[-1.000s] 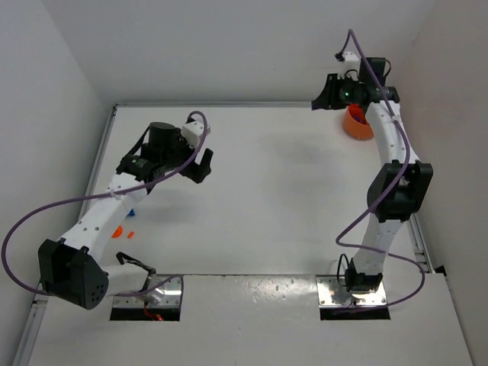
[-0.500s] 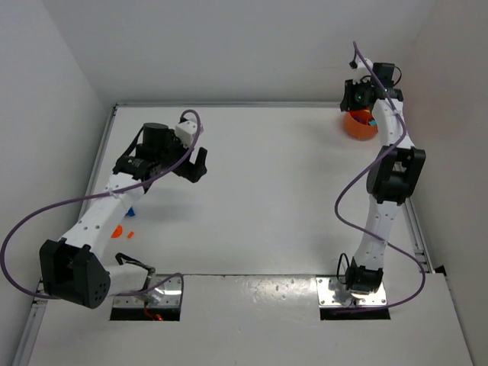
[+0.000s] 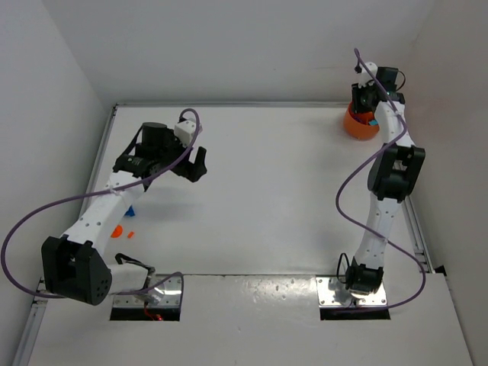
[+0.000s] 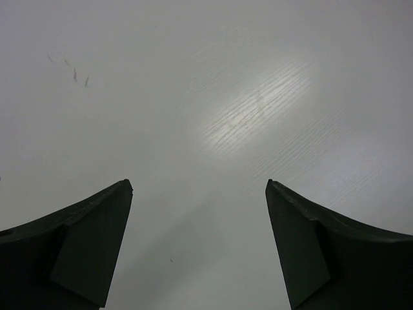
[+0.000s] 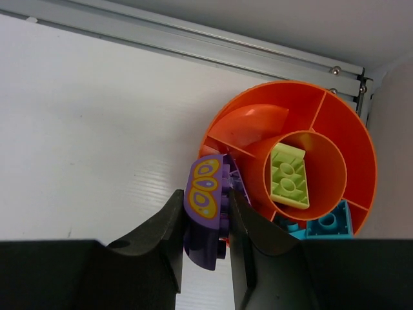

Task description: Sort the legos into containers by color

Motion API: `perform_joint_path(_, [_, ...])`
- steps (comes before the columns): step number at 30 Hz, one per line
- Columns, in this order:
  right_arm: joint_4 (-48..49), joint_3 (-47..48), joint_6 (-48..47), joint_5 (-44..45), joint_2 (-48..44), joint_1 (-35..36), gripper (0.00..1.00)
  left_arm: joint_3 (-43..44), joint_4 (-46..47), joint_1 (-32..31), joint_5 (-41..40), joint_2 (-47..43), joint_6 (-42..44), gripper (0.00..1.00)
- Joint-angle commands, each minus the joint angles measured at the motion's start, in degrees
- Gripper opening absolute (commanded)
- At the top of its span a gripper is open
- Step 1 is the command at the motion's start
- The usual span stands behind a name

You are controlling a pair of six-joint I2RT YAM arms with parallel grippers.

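My right gripper (image 5: 205,197) is shut on a purple lego (image 5: 206,190) with a yellow wing pattern, held over the near-left rim of the round orange container (image 5: 251,126). A lime-yellow lego (image 5: 289,175) lies in the container's centre cup and cyan legos (image 5: 329,223) lie in an outer compartment. From above, the container (image 3: 354,126) sits at the far right corner under the right gripper (image 3: 365,101). Left gripper (image 3: 200,164) hovers open over bare table at the left. In its wrist view the left gripper (image 4: 200,187) has nothing between its fingers.
Loose legos lie on the table beside the left arm: a blue one (image 3: 130,210), an orange one (image 3: 117,232) and a small orange one (image 3: 131,234). A metal rail (image 5: 193,39) and the walls close in right behind the container.
The right arm has swung right and back, bringing the purple lego over the container. The left gripper has shifted slightly left.
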Motion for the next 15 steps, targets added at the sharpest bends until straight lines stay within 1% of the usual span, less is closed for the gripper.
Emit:
perform_joint_path(1, [3.2,3.4,-1.3,1.0,0.2,-0.4,0.2,0.3,1.5,0.7,0.5,-0.2,-0.8,0.91])
perform_joint_path(2, [3.2,3.5,-1.3,1.0,0.2,-0.4,0.2,0.3,1.5,0.7,0.5,-0.2,-0.8,0.91])
perform_joint_path(6, [3.8,4.0,-1.8,1.6,0.8,-0.4,0.27,0.3,1.5,0.7,0.5,-0.2,-0.8,0.92])
perform_joint_path(7, [3.8,4.0,-1.8,1.6,0.8,-0.9,0.31,0.3,1.5,0.7,0.5,-0.2,-0.8,0.92])
perform_joint_path(10, [3.8,4.0,-1.8,1.6,0.8,-0.9,0.4,0.3,1.5,0.7,-0.1,-0.2,-0.8,0.92])
perform_joint_path(13, [3.8,3.5,-1.8,1.6,0.1,-0.9,0.44,0.3,1.5,0.7,-0.1,-0.2,-0.8,0.92])
perform_joint_path(14, [3.8,2.8,-1.8,1.6,-0.6,-0.9,0.47,0.3,1.5,0.7,-0.6,-0.2,-0.8,0.92])
perform_joint_path(15, [3.8,2.8,-1.8,1.6,-0.6,-0.9,0.47,0.3,1.5,0.7,-0.6,-0.2,-0.8,0.92])
